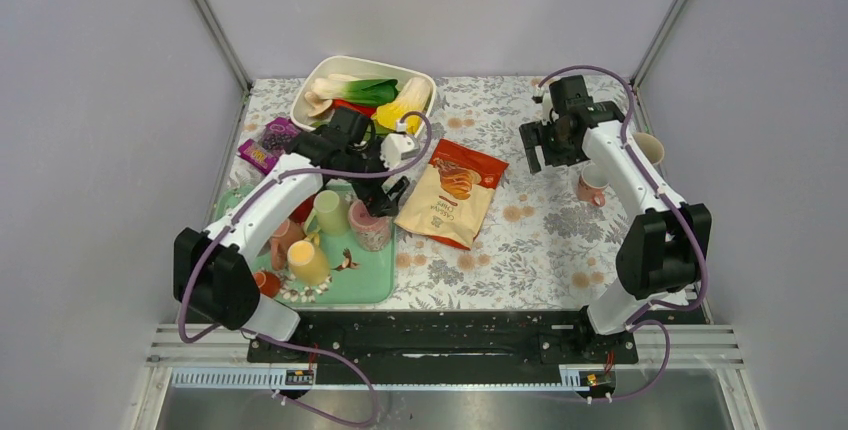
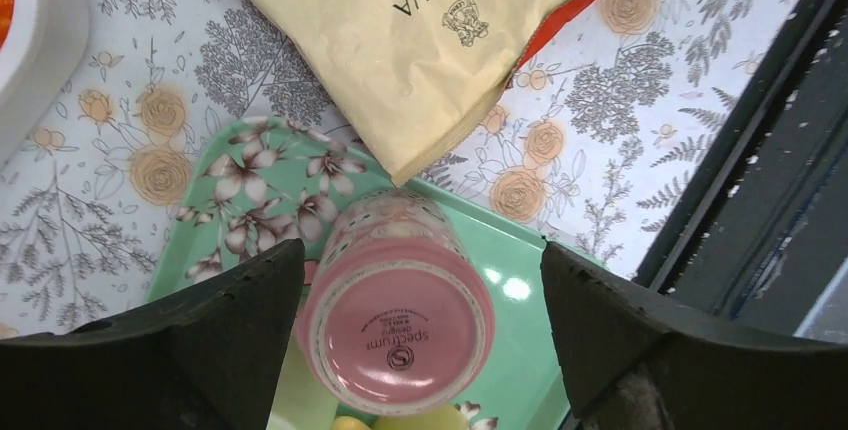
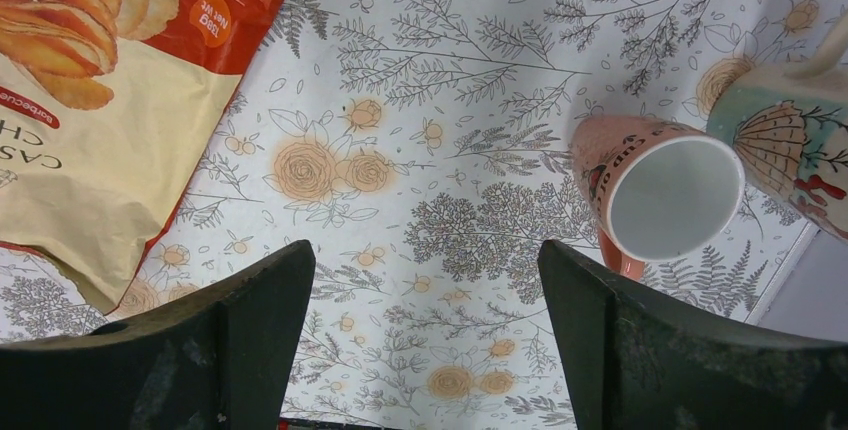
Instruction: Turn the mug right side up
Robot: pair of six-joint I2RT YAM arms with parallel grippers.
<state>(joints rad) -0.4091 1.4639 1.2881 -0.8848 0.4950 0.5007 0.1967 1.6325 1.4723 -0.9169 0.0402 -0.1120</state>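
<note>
A pink mug (image 1: 370,228) stands upside down on the green floral tray (image 1: 372,288). In the left wrist view its base (image 2: 400,335), with a printed stamp, faces the camera. My left gripper (image 1: 386,196) is open and hovers just above the mug. In the left wrist view (image 2: 420,255) the fingers stand on either side of it, not touching. My right gripper (image 1: 546,146) is open and empty over the floral tablecloth at the far right. It also shows in the right wrist view (image 3: 425,250).
A cassava chips bag (image 1: 452,190) lies beside the tray. An upright orange mug (image 1: 592,186) and a cream mug (image 1: 648,147) stand by the right arm. Green (image 1: 328,212) and yellow (image 1: 308,262) cups share the tray. A white bin of toy vegetables (image 1: 365,95) sits at the back.
</note>
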